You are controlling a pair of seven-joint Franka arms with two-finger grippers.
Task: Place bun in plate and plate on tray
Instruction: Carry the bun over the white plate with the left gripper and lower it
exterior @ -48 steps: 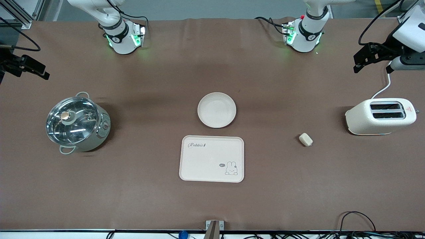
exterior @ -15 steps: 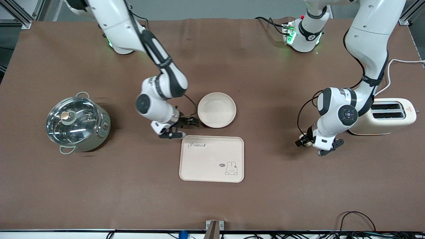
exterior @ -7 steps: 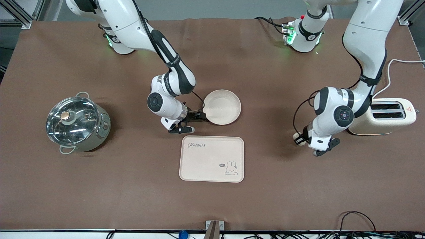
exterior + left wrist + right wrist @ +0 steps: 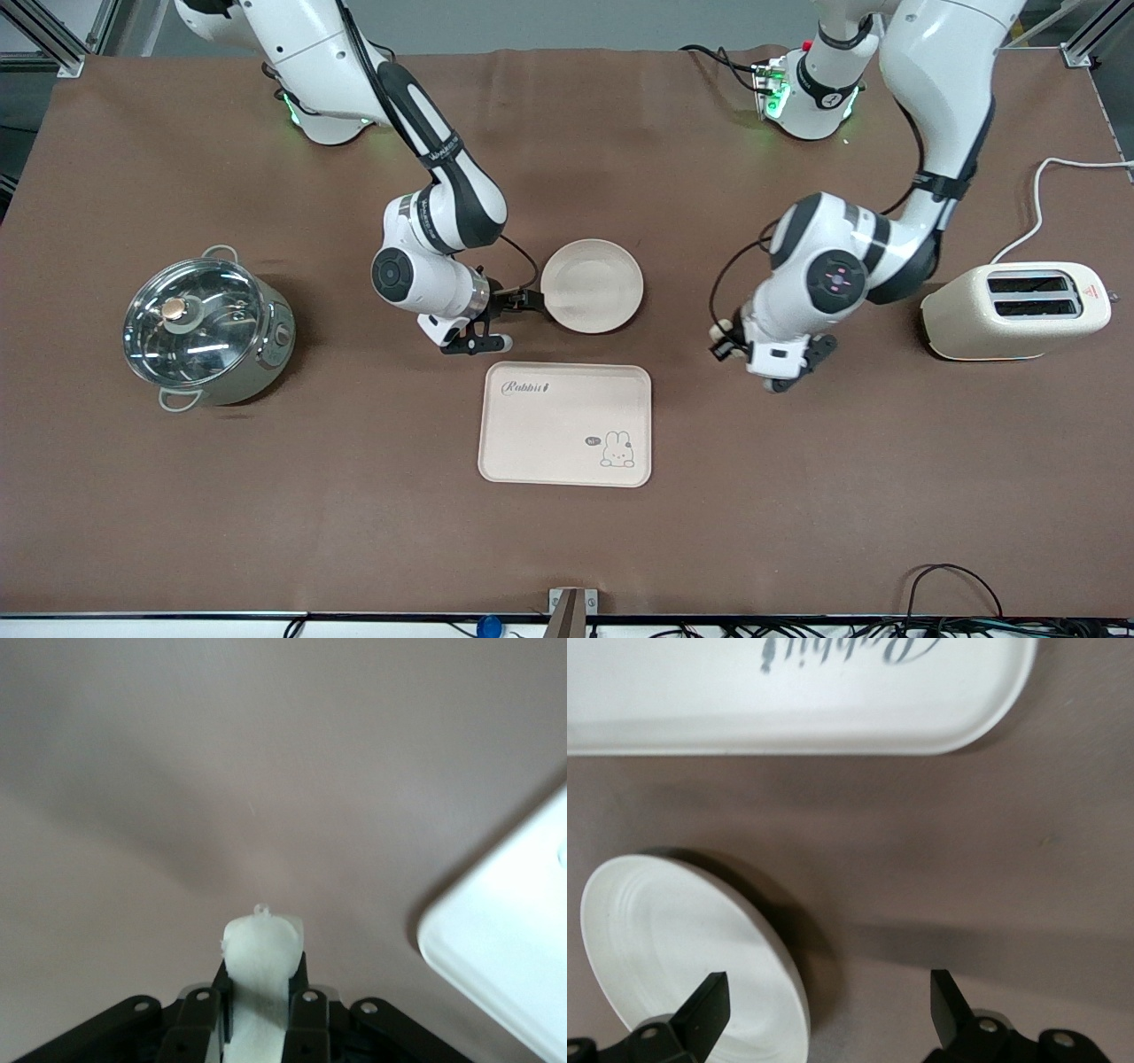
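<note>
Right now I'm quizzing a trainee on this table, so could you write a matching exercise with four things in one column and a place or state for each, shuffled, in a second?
Things:
1. bun
2. plate
3. tray
4. toaster

Places or states:
A. lies nearest the front camera, printed with a rabbit
B. stands at the left arm's end of the table, two slots on top
C. clamped in the left arm's jaws, off the table
D. round and bare, with the right arm's jaws open at its rim

Pairs: 1-C, 2-D, 3-A, 4-B
</note>
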